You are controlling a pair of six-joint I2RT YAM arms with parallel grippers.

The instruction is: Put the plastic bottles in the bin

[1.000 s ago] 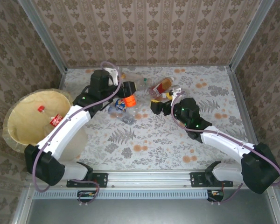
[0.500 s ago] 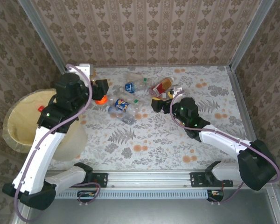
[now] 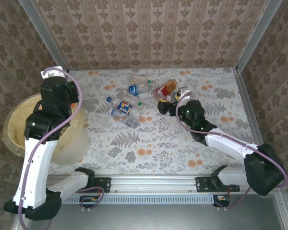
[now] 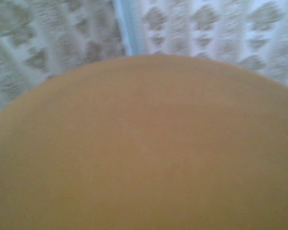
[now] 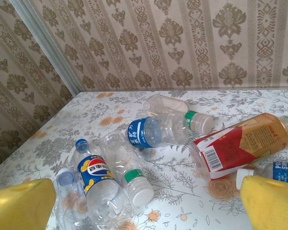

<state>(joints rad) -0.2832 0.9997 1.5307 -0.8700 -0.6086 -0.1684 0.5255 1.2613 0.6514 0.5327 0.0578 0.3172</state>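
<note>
1. The right gripper (image 5: 144, 206) holds its yellow fingers (image 5: 21, 203) spread wide and empty, well apart from the large round pale-yellow plastic bin (image 3: 14, 122).
2. Just before these fingers lie the small clear plastic bottles (image 5: 158, 130), between this gripper and the bin, none touching it.
3. The left gripper (image 3: 71, 104) hangs over the bin's rim. Its fingers grasp something orange, blurred and close to its camera.
4. I judge the step to be a delivery at the bin. Next, the right gripper needs to close on the red-labelled bottle (image 5: 230, 146) nearest to it.
</note>
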